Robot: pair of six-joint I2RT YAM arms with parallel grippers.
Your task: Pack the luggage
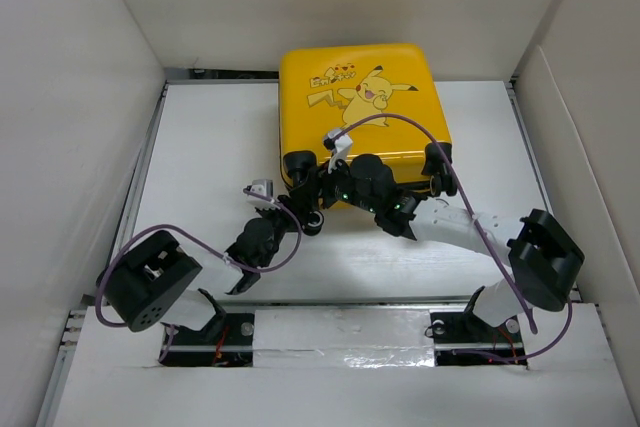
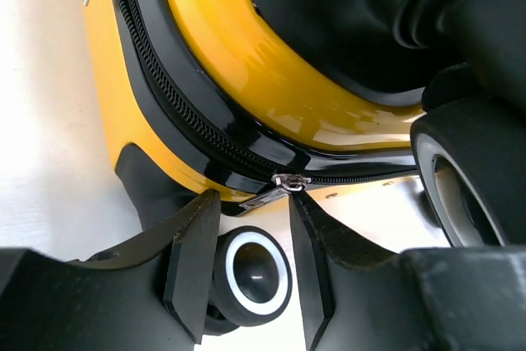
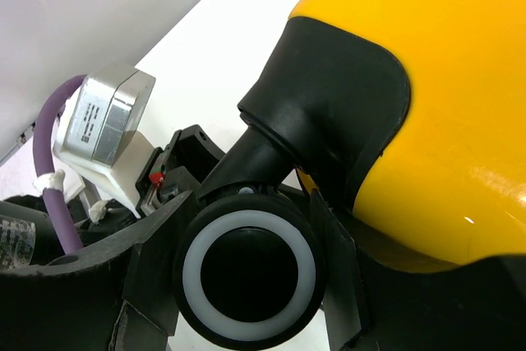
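Yellow luggage (image 1: 365, 112) lies lid-up, far-centre on worktop (image 1: 200, 147). We log left hand (image 2: 253, 201) closing, straddling zip pull (image 2: 275, 191); right hand (image 3: 246, 207) clamping wheel (image 3: 246, 273). We judge zipping unfinished.

No text can be read in any view.

Top view: the luggage (image 1: 400, 122) carries 1 short line of black stylised lettering (image 1: 335, 77) on its yellow face, just to the upper left of the cartoon figure (image 1: 365, 95). The characters are too small and blurred to make out.

Right wrist view: a dark housing (image 3: 15, 240) at the left edge bears pale marks that may be print, too blurred to tell.

Left wrist view: no markings visible.
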